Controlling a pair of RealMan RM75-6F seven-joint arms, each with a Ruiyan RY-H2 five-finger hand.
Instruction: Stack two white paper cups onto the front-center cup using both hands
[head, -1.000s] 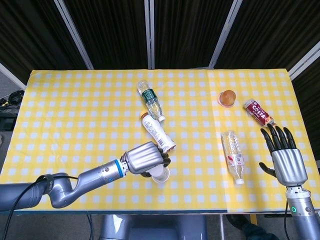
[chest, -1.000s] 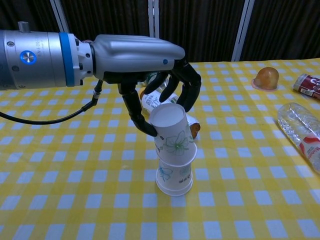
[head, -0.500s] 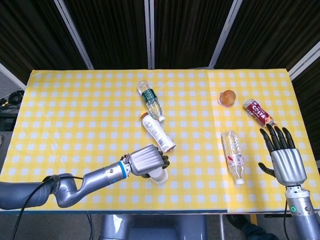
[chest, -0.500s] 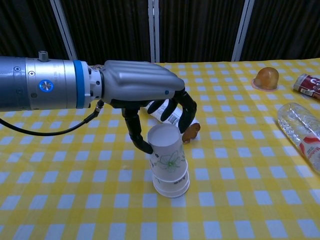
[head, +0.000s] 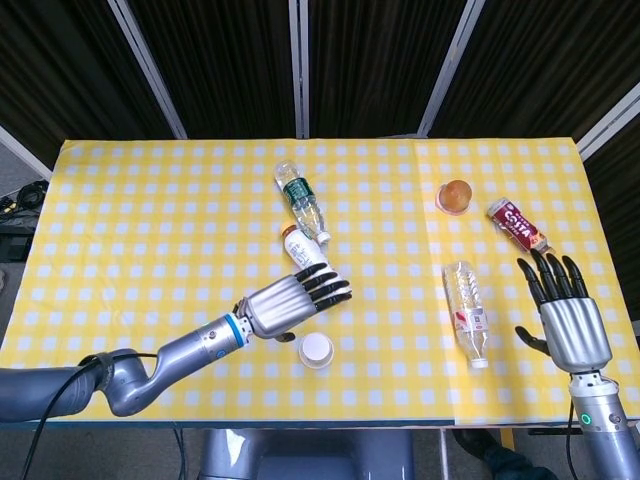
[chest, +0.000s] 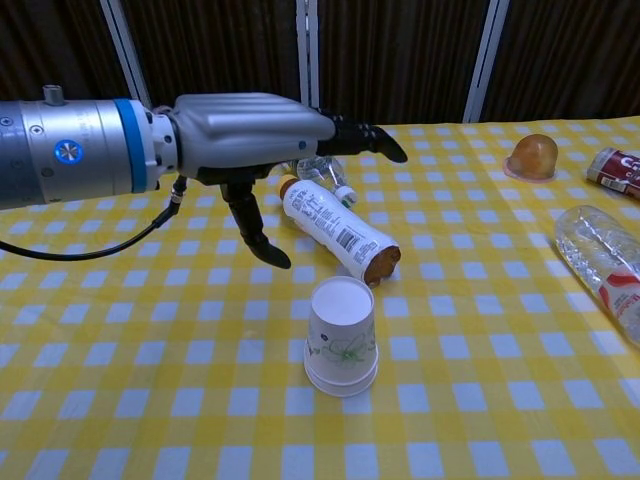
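Left hand (chest: 250, 140) hovers open and empty just above-left of the nested cup stack (chest: 341, 335), apparently letting go; right hand (head: 572, 318) open, idle far right.

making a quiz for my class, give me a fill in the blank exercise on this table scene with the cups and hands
1. The stacked white paper cups stand with the mouth facing ____.
2. The left hand holds ____, its fingers stretched out.
3. The bottle with the white label lies on its ____ behind the cups.
4. The tablecloth is checked white and ____.

Missing words: down; nothing; side; yellow
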